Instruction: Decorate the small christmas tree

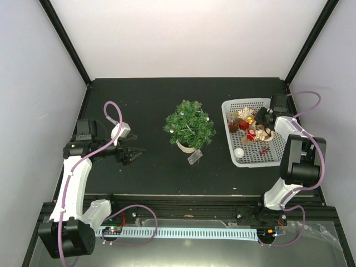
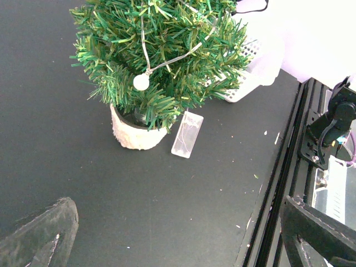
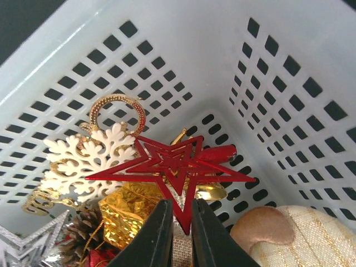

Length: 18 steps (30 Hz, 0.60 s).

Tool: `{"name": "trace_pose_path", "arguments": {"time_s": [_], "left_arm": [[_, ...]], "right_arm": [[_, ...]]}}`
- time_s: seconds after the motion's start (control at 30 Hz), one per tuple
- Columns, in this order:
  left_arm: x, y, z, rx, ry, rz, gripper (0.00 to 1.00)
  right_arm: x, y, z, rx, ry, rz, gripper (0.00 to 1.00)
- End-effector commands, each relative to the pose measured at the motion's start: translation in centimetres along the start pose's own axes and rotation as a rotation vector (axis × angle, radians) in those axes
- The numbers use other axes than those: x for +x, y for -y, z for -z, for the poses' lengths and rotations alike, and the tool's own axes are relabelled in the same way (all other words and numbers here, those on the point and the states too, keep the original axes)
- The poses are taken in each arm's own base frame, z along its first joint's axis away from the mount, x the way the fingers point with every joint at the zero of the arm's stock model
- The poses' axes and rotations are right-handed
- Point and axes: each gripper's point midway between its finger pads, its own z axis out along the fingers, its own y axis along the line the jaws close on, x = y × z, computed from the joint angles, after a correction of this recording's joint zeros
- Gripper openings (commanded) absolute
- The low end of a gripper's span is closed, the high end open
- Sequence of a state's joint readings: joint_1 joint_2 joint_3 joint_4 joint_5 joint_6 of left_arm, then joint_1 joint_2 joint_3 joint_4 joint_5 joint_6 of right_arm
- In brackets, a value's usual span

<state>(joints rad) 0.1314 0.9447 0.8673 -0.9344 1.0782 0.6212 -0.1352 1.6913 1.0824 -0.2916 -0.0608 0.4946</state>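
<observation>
The right gripper (image 3: 182, 208) was down in the white basket (image 3: 267, 83) by the right edge of the table (image 1: 144, 100). Its two fingers were almost together. They pinched the bottom point of a flat red star (image 3: 169, 167). The star lay on a heap of other decorations, touching a white snowflake (image 3: 83, 161).

I think the star should go straight up, slowly. It is thin and held only by one tip, so it could slip or twist. Its points could also catch on the snowflake.

The left gripper (image 1: 133, 153) was wide open and held nothing. It hung low near the left edge, facing the tree.

The small christmas tree (image 1: 189, 123) stood near the middle of the table, well apart from the basket. It was upright in its white pot (image 2: 133, 136), its long way running up and down, tip to the ceiling. A clear tag (image 2: 187, 134) lay flat beside the pot.
</observation>
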Motion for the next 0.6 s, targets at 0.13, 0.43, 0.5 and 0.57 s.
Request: {"name": "trace_pose_path", "arguments": {"time_s": [0.13,0.43,0.5,0.57], "left_arm": [[-0.77,0.47,0.19,0.023,0.029,-0.023,0.99],[-0.78,0.40,0.20,0.021,0.029,-0.022,0.99],[-0.77,0.44,0.17,0.024,0.029,-0.023,0.99],[-0.77,0.43,0.17,0.023,0.029,-0.022,0.99]], "right_arm": [[-0.15,0.16,-1.02,0.015,0.004,0.007,0.10],[-0.39,0.17,-0.66,0.018,0.020,0.007,0.01],[-0.30,0.23,-0.69,0.018,0.016,0.008,0.06],[-0.11,0.20,-0.77,0.017,0.010,0.008,0.10]]}}
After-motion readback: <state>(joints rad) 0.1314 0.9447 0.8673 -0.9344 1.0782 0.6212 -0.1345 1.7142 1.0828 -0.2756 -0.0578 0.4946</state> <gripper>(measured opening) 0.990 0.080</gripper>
